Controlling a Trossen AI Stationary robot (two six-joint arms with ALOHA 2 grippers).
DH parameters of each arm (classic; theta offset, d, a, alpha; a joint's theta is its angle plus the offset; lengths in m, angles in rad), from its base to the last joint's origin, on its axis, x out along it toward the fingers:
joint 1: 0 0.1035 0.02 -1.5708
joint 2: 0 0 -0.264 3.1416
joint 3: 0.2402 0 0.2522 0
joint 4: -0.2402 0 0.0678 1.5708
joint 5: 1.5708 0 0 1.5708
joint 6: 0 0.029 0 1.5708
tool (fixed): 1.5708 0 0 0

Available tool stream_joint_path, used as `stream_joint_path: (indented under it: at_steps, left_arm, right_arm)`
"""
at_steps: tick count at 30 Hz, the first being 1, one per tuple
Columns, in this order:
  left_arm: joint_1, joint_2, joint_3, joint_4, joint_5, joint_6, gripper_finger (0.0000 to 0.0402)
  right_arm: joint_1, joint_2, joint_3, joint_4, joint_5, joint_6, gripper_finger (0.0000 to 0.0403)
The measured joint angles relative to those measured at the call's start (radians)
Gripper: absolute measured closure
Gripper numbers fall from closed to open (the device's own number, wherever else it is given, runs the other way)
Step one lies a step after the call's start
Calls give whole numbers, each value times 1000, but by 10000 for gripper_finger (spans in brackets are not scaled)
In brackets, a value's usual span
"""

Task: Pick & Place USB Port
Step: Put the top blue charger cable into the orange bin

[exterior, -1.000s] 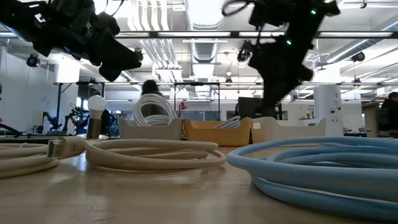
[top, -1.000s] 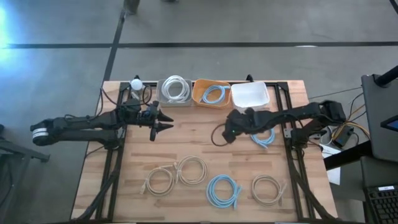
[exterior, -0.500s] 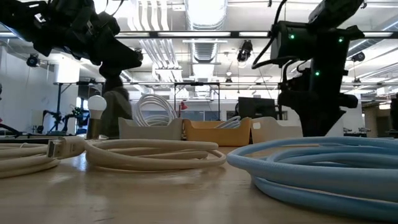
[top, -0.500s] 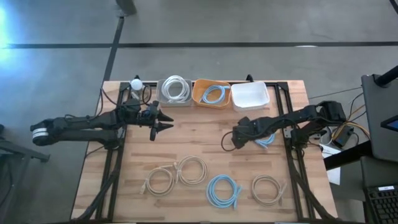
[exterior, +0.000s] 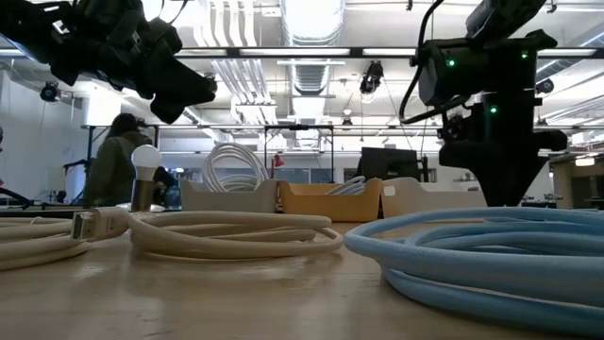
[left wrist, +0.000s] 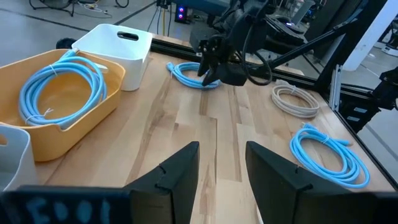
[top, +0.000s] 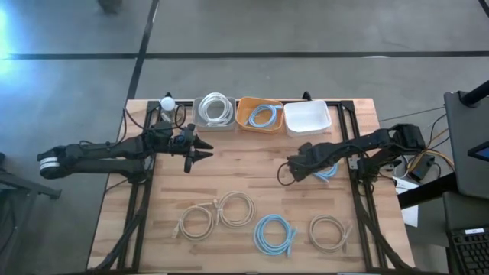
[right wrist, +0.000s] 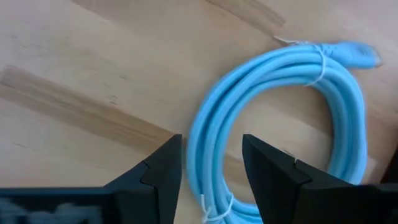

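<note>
A light blue coiled cable (top: 325, 171) lies flat on the wooden table's right side; it also shows in the right wrist view (right wrist: 292, 118) and the left wrist view (left wrist: 186, 68). My right gripper (top: 299, 166) hangs over it, pointing down and open. In its wrist view the gripper (right wrist: 211, 177) has one finger on either side of the coil's near strand, with no touch that I can see. My left gripper (top: 200, 147) is open and empty above the table's far left, in front of the grey bin; its wrist view shows it (left wrist: 222, 180) too.
At the far edge stand a grey bin with a white cable (top: 215, 111), an orange bin with a blue cable (top: 260, 114), a white bin (top: 307, 116) and a light bulb (top: 166, 102). White coils (top: 218, 212), a blue coil (top: 274, 233) and a beige coil (top: 329, 231) lie near the front. A person (exterior: 113, 161) stands behind the table.
My right gripper has moved toward the table's right edge and come down, from beside the white bin to over the light blue coil. The coil has stayed where it was.
</note>
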Motion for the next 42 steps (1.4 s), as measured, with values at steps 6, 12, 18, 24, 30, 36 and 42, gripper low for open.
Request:
stream_joint_path:
  at_steps: [6, 12, 18, 24, 30, 36, 42]
  left_arm:
    - [0, 0, -4, 1, 0, 0, 245]
    - [0, 0, -18, 0, 0, 0, 245]
    - [0, 0, -19, 7, 0, 0, 245]
    - [0, 0, -19, 24, 0, 0, 245]
    - [0, 0, -19, 41, 0, 0, 245]
    - [0, 0, -19, 41, 0, 0, 245]
    - [0, 0, -19, 41, 0, 0, 245]
  right_arm:
    - [0, 0, -6, 18, -21, 6, 221]
    - [0, 0, -45, 24, 11, 52, 220]
    - [0, -5, -126, 130, 14, 50, 241]
    - [0, -2, -114, 147, 10, 6, 320]
    - [0, 1, -5, 162, 83, -122, 374]
    - [0, 3, 170, 164, 222, -301, 368]
    - [-9, 3, 337, 210, 368, -509, 367]
